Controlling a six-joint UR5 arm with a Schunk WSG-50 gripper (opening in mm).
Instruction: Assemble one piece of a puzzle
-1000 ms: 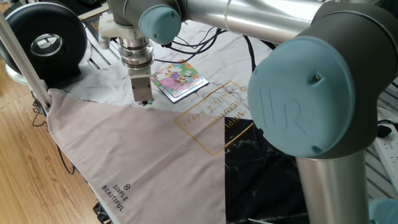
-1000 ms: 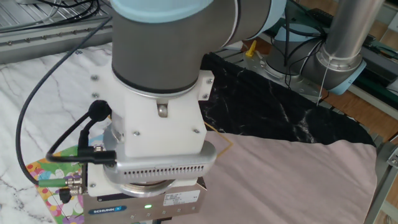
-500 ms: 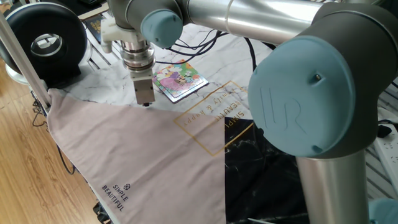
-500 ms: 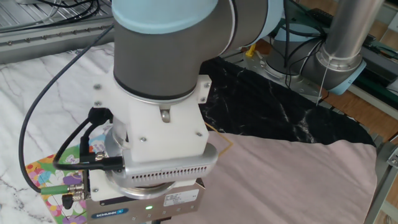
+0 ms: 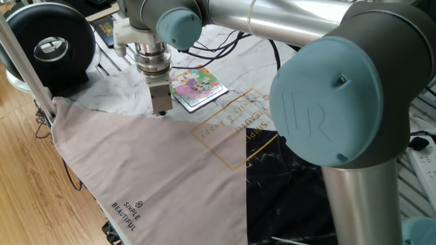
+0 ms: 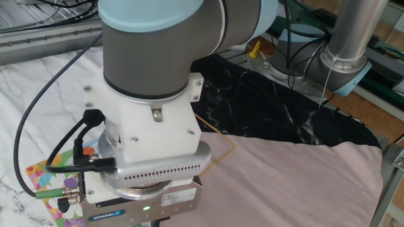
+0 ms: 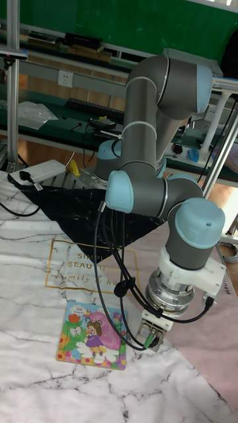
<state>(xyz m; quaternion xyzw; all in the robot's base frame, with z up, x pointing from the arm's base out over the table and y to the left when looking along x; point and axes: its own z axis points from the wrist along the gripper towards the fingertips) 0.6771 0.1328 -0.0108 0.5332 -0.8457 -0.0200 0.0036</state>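
Note:
The puzzle (image 5: 196,86) lies flat on the marble tabletop, a small board with a bright pink, green and yellow cartoon and a pale border. It also shows in the tall fixed view as the puzzle (image 7: 92,336), and in another view one corner of the puzzle (image 6: 43,178) peeks out beside the arm's wrist. My gripper (image 5: 161,111) points straight down just left of the board, low over the edge of the cloth. In the tall fixed view my gripper (image 7: 153,342) hangs right of the board. Its fingers stand close together. The piece is hidden; I cannot make it out between the fingers.
A pinkish-beige cloth covers the near table. A black marbled sheet (image 5: 293,177) lies to the right. A black round device (image 5: 51,44) stands at the back left, with cables (image 5: 218,42) behind the board. A white power strip (image 7: 43,170) lies at the far right.
My gripper has shifted slightly to the right, closer to the puzzle, staying at about the same height. The puzzle has not moved.

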